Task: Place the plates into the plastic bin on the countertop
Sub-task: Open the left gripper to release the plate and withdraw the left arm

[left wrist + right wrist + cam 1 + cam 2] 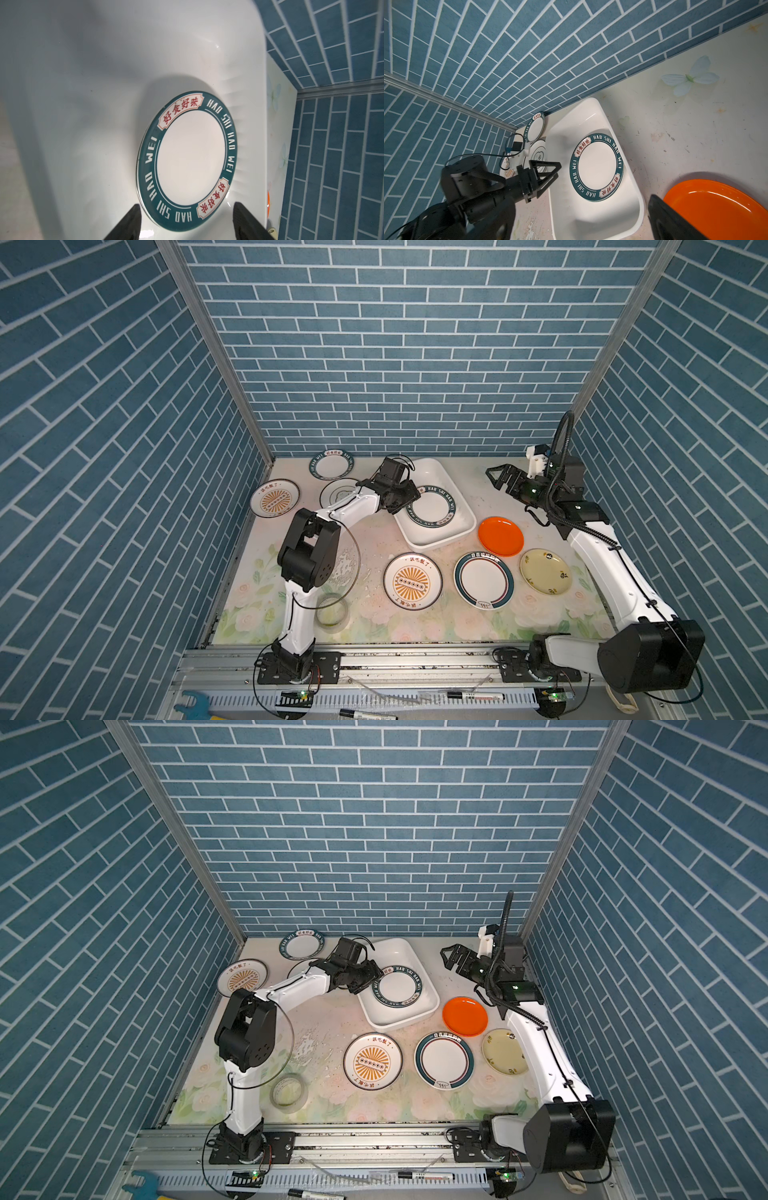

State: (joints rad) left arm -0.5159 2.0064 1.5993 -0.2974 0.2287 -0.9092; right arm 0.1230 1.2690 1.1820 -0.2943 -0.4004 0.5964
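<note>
- The left tool stands wide open over the plastic bin and grips nothing. Its two black fingers stand either side of the near rim of the lettered plate.
- That plate, white with a dark-green rim, lies face up inside the bin. Whether a finger grazes its rim, I cannot tell.
- The bin sits mid-desk, close to the back edge and turned at an angle.
- The right tool hangs in the air near the desk's back right corner, jaws spread and empty, apart from the bin.
- Outside the bin, the orange plate lies just beside its front right corner.
- The sunburst plate, ringed plate and pale yellow plate line up in a row toward the front edge.
- At the back left corner sit a second lettered plate and a second sunburst plate, with a half-hidden plate under the left arm.
</note>
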